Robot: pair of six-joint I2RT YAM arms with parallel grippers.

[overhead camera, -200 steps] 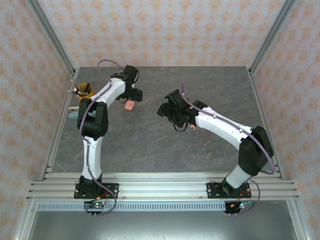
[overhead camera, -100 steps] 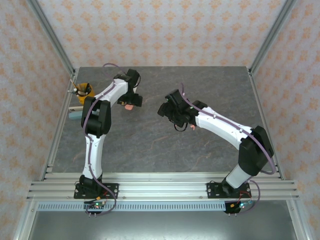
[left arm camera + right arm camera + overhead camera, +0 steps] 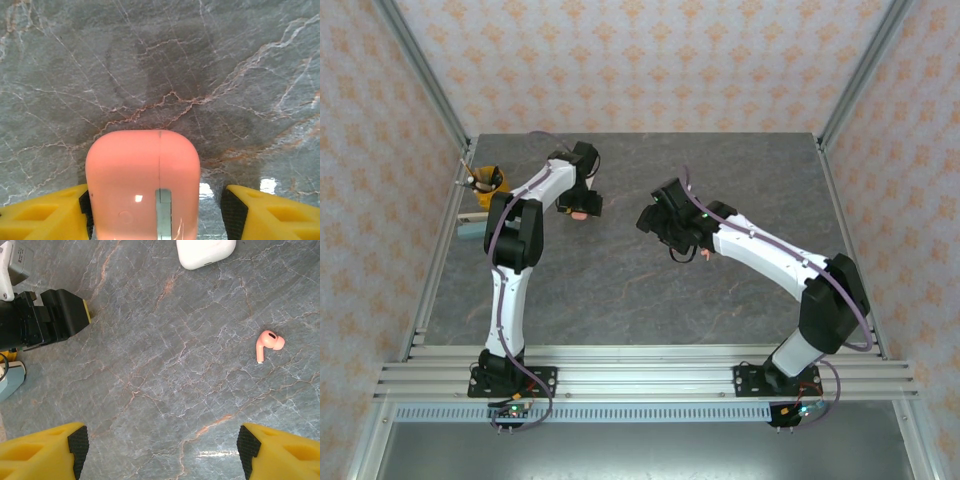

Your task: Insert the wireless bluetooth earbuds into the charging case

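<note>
A coral-pink charging case (image 3: pixel 142 185) lies shut on the marble table, its hinge towards the left wrist camera. My left gripper (image 3: pixel 155 200) straddles it: the left pad (image 3: pixel 84 205) touches the case's side, and a gap separates the right pad (image 3: pixel 231 210) from it. From above, the left gripper (image 3: pixel 582 205) sits over the pink case (image 3: pixel 579 214). One coral-pink earbud (image 3: pixel 269 344) lies on the table, apart from my right gripper (image 3: pixel 159 440), which hangs open over bare marble. The same earbud (image 3: pixel 704 255) lies beside the right gripper (image 3: pixel 670 237).
A shut white charging case (image 3: pixel 205 252) lies past the earbud. An orange cup (image 3: pixel 486 181) with tools stands at the table's left edge, a light blue object (image 3: pixel 467 230) just below it. Metal frame posts border the table.
My left gripper has come down over the pink case and its jaws have narrowed around it. The right arm has not moved.
</note>
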